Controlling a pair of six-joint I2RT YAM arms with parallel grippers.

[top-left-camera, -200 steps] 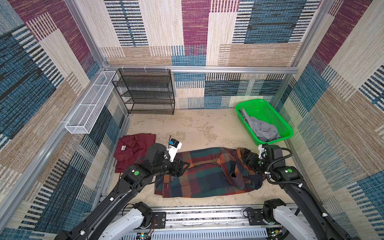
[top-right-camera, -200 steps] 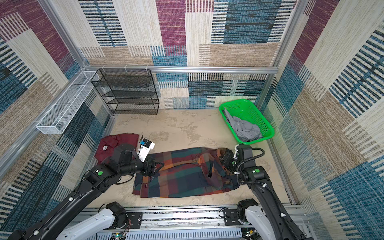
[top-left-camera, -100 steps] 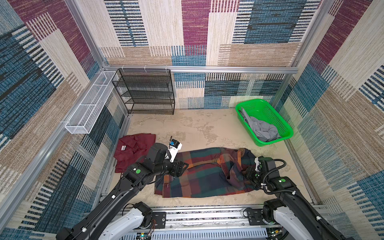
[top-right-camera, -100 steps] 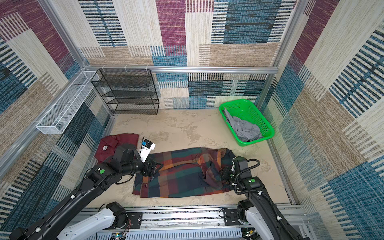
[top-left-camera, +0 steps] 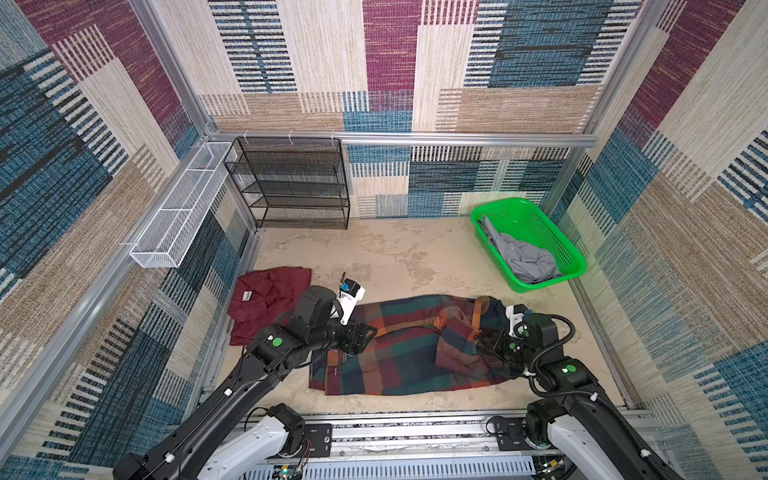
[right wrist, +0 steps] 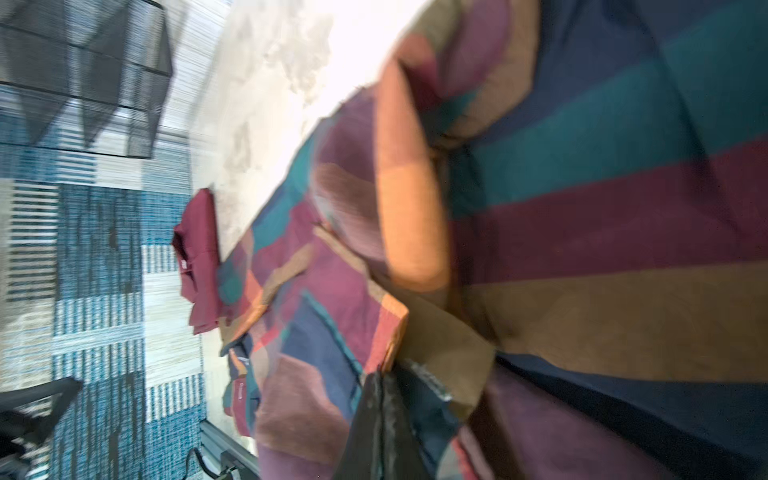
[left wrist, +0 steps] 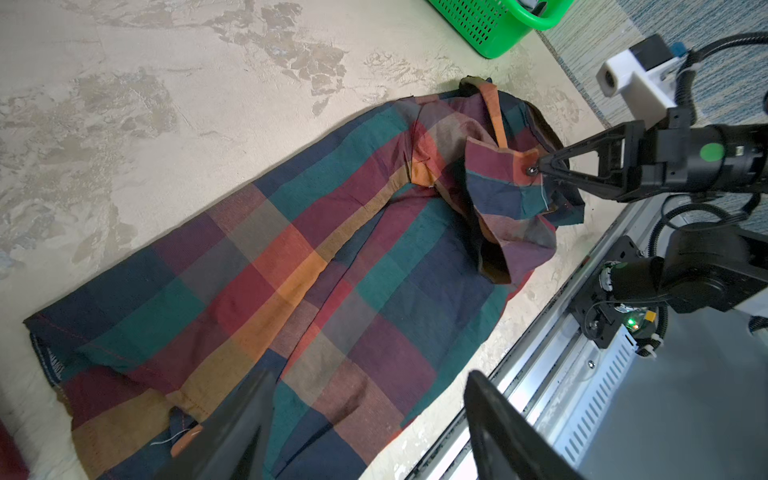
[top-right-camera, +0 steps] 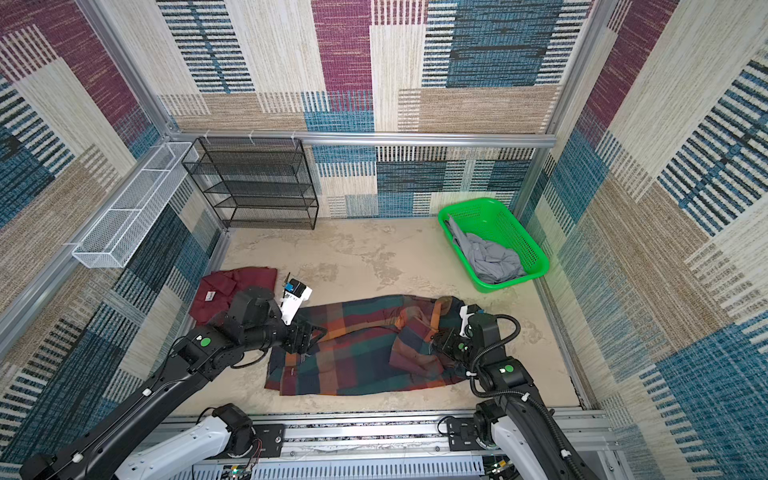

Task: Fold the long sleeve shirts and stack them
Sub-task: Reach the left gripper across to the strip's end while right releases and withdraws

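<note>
The left arm stretches low with the left gripper (top-left-camera: 360,336) released above the hem end of the plaid shirt (top-left-camera: 395,361) lying flat on the worktop (top-left-camera: 374,249); the right arm bends in at the collar end. Within the last second the right gripper (top-left-camera: 484,343) drew back and clenched on a folded flap of that shirt. Only the left wrist view shows its fingertips (left wrist: 549,165) pinching beside a button (left wrist: 532,170).
</note>
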